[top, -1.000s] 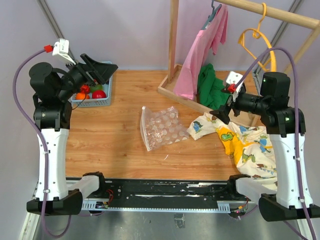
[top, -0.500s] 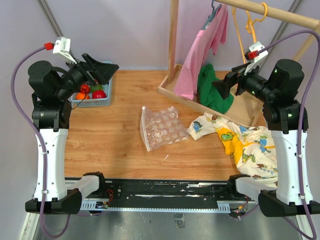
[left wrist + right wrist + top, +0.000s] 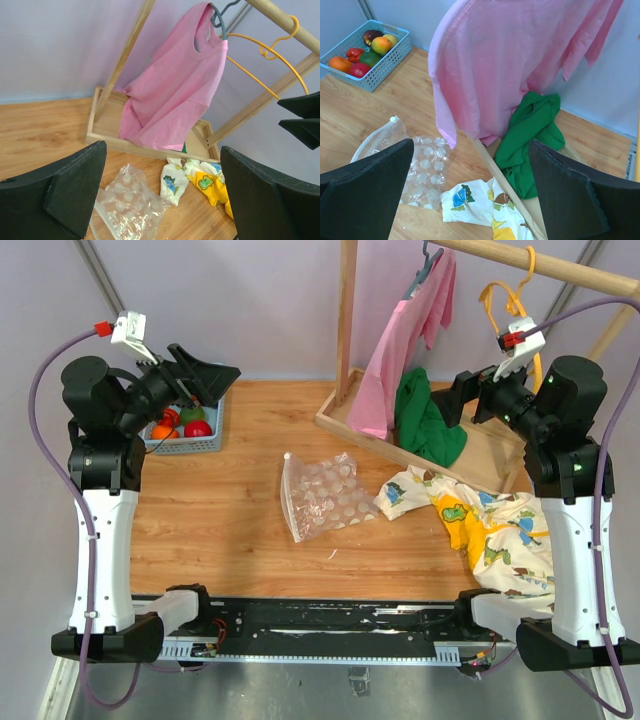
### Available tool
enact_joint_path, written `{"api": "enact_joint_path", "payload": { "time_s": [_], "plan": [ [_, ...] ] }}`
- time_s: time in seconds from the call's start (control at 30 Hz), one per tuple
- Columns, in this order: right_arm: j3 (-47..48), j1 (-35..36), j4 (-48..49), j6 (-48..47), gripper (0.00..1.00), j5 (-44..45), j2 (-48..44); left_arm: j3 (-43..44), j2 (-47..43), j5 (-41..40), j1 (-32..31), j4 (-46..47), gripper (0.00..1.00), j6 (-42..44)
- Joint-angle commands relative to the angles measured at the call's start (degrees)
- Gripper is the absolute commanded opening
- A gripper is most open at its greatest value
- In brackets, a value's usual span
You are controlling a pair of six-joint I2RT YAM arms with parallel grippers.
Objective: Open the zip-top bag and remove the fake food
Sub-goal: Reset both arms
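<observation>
The clear zip-top bag point(image 3: 325, 497) lies flat in the middle of the wooden table, and only its pale dots show through it point(image 3: 127, 202) point(image 3: 420, 165). The fake food point(image 3: 183, 425), red, orange, green and yellow pieces, sits in a blue basket point(image 3: 214, 443) at the far left point(image 3: 365, 52). My left gripper point(image 3: 222, 380) hangs open high over the basket, its view point(image 3: 162, 150) looking across at the bag. My right gripper point(image 3: 455, 405) is open and raised near the rack, well above the table point(image 3: 470, 145). Neither gripper holds anything.
A wooden clothes rack point(image 3: 346, 330) stands at the back right with a pink shirt point(image 3: 412, 335) and a yellow hanger point(image 3: 515, 310). A green garment point(image 3: 425, 425) lies in its base tray. A yellow-and-white cartoon cloth point(image 3: 480, 525) sprawls to the right of the bag.
My right arm has lifted from over the cartoon cloth and swung back toward the rack. The left arm shifted only slightly. The bag has not moved.
</observation>
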Motion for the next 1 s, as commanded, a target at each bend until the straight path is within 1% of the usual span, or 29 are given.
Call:
{"api": "enact_joint_path", "payload": {
  "time_s": [0.0,0.97],
  "plan": [
    [-0.6,-0.7,2.4,0.5,0.99,1.4,-1.3,0.3,-0.2,1.6,-0.4,2.1,0.99,-0.3],
    [-7.1,-0.8,5.8,-0.5,0.98,2.1,-5.7,-3.4,-2.5,1.0,-0.4,1.0,0.99,0.6]
  ]
}}
